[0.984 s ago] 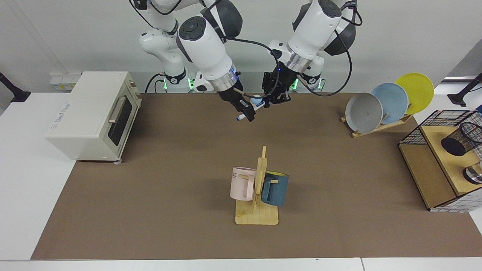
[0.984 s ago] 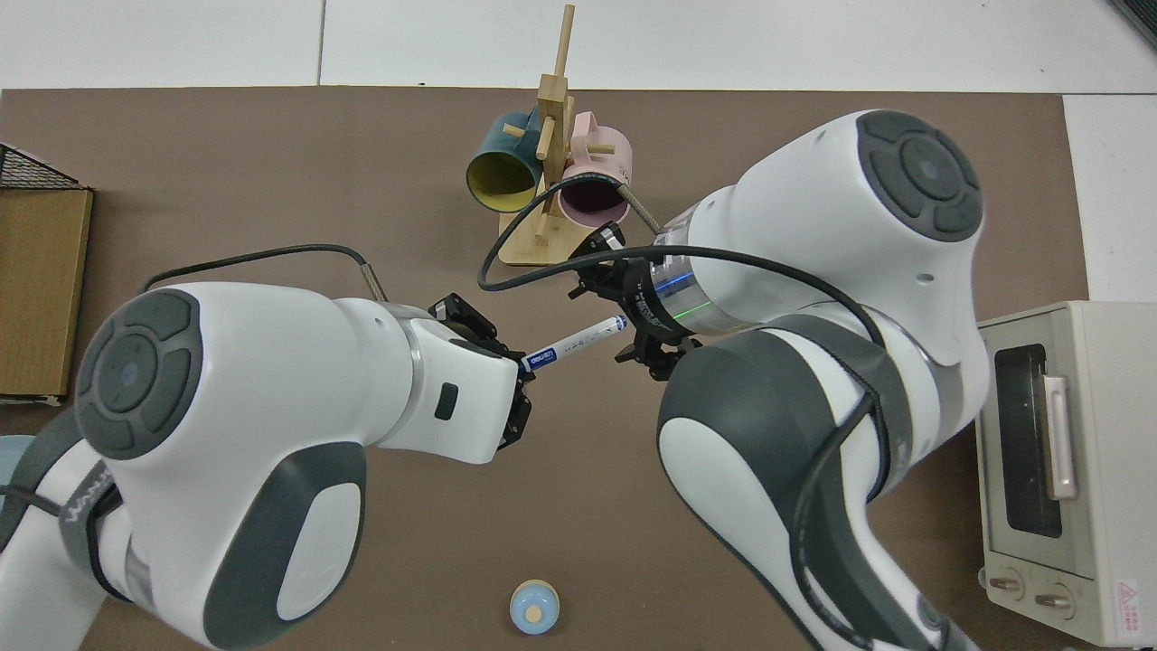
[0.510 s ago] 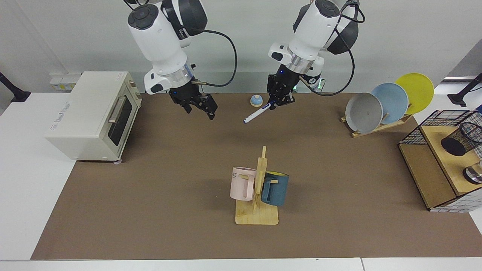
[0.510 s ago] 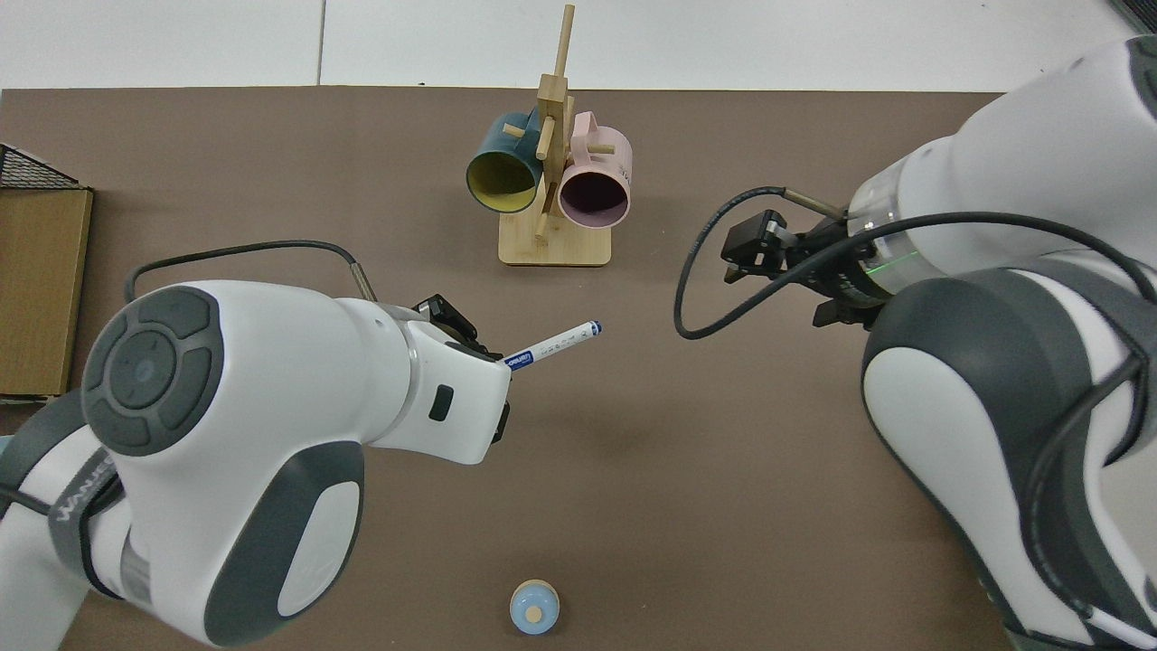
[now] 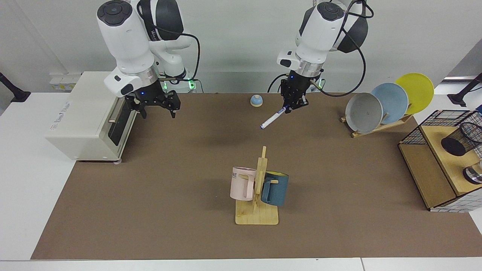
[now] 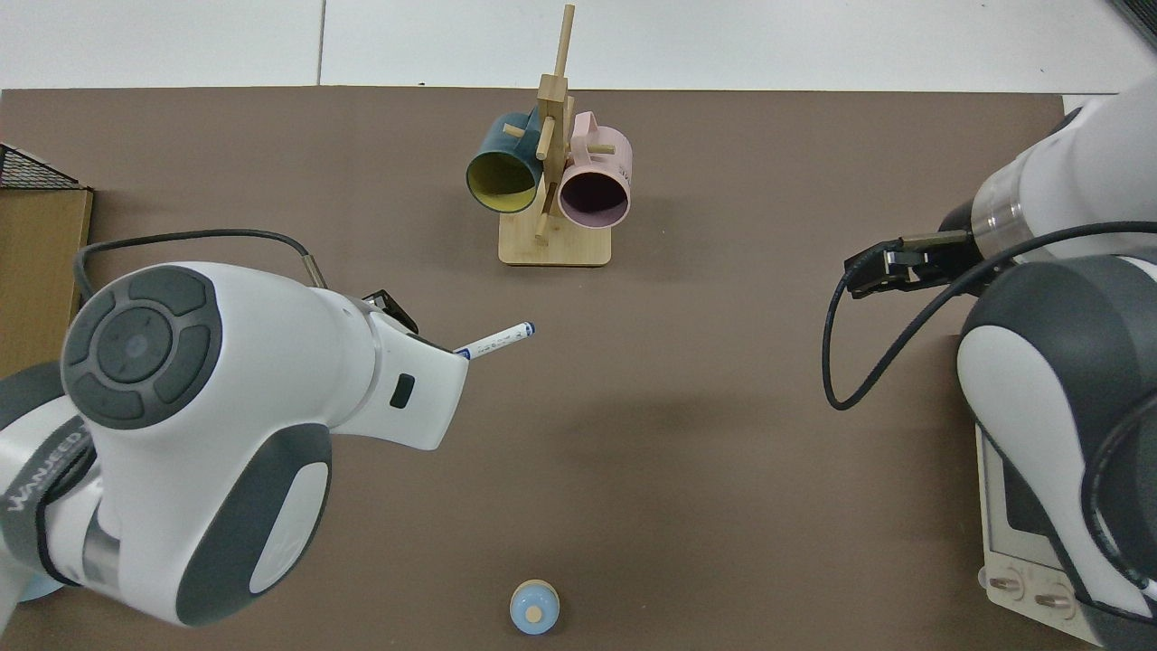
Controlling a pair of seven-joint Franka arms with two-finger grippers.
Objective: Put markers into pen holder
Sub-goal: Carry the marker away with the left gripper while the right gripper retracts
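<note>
High over the far side of the table, my left gripper [image 5: 291,108] is shut on the capped end of the white marker [image 5: 272,119]. The marker slants down towards the table's middle with its blue tail lowest. From above, the marker [image 6: 495,342] sticks out from under the left arm's wrist, which hides that gripper. My right gripper [image 5: 156,109] hangs open and holds nothing, next to the toaster oven's door; the top view catches it from the side [image 6: 870,272]. The black mesh pen holder [image 5: 462,140] sits on a wooden stand at the facing view's far right edge, well away from both grippers.
A wooden mug rack [image 5: 257,215] with a pink mug [image 5: 241,183] and a dark blue mug [image 5: 275,189] stands mid-table. A cream toaster oven [image 5: 89,113], a small blue bell [image 5: 256,100], a plate rack [image 5: 406,118] and a wire-grid panel [image 5: 433,126] surround the open mat.
My right gripper released the marker and swung away towards the toaster oven. My left gripper kept hold of it and carried it towards the plate-rack side.
</note>
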